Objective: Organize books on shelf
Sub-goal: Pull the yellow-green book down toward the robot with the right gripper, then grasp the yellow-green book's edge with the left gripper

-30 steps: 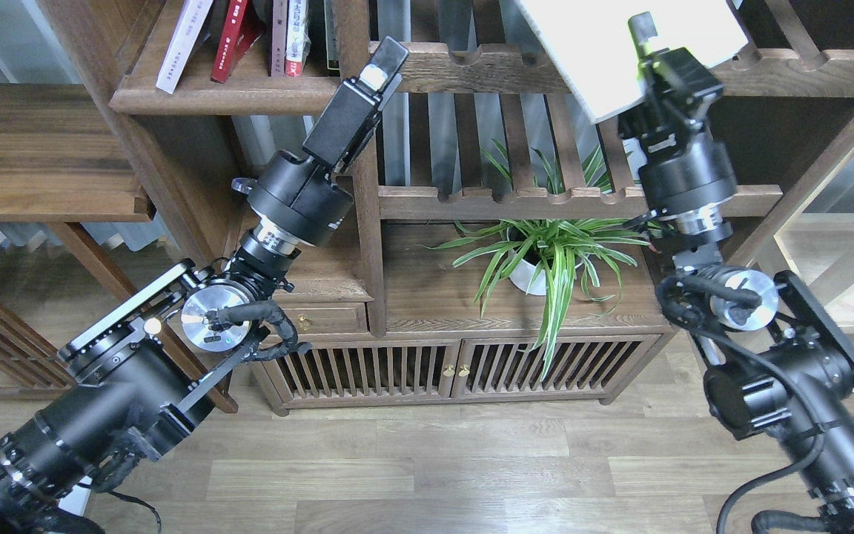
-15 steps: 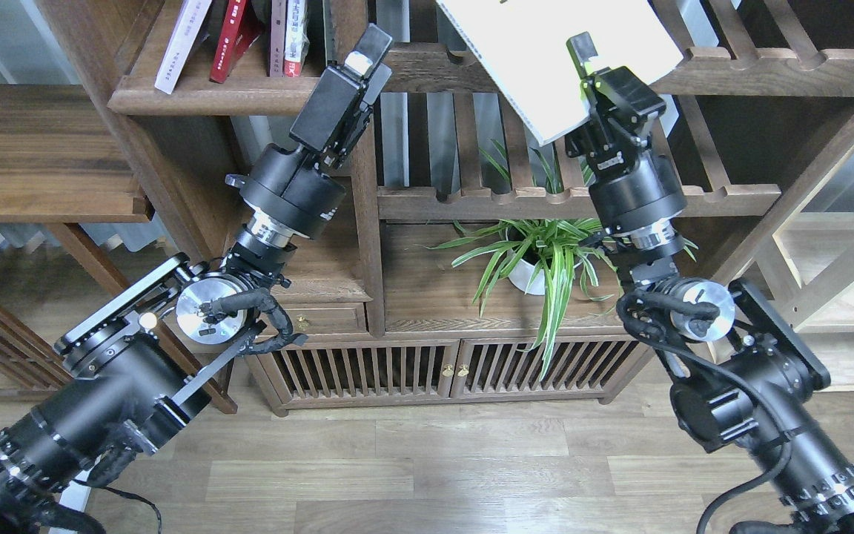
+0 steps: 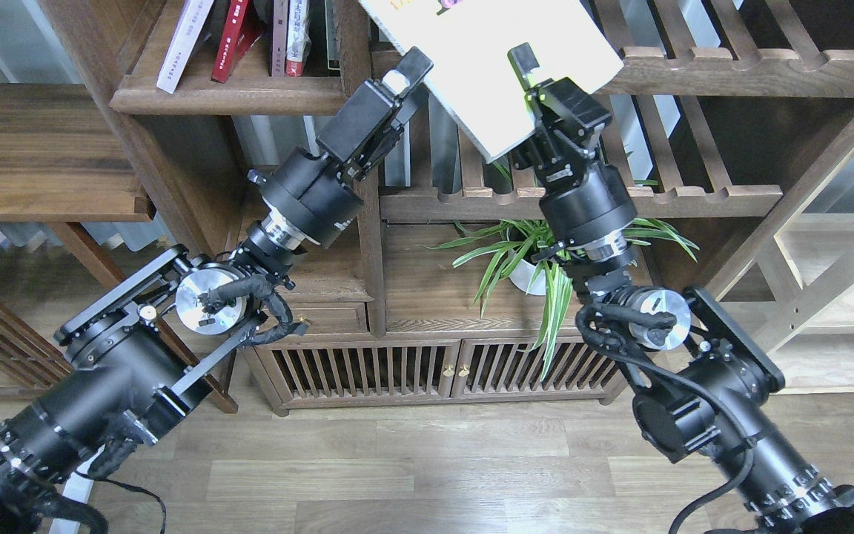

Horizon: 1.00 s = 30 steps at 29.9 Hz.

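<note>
White book (image 3: 497,70) being pinched at lower edge by right gripper (image 3: 534,85), tilted, prob. for carrying toward shelf (image 3: 227,95); left gripper (image 3: 405,81) hovering beside, open/closed unclear.

Above the shelf (image 3: 249,93), the left part was taken up by leaning thin volumes (image 3: 238,33); to their right, passage was blocked by the upright post (image 3: 356,30), with the left gripper (image 3: 405,78) just beside it.

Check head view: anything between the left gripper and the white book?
Nothing solid: left gripper sits just left of white book, held by right gripper; only rack slats behind.
</note>
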Each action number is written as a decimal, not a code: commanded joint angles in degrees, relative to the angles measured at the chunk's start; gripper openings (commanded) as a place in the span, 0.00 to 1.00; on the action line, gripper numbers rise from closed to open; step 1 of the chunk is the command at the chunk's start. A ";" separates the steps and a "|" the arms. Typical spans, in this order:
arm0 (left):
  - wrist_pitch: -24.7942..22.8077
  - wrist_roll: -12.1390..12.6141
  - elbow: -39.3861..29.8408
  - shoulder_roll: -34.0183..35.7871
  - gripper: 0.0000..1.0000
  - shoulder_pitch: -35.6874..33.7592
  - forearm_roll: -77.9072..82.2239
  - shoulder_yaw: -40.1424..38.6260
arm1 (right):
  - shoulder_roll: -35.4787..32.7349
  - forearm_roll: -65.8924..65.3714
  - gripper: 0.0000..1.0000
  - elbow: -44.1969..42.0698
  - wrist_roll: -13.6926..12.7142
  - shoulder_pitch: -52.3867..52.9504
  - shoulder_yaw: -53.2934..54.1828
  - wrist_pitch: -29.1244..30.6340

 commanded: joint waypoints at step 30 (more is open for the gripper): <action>12.75 8.72 0.45 0.77 0.84 -2.06 -4.52 -5.42 | 0.52 -2.40 0.04 0.00 0.02 -2.10 -2.70 0.00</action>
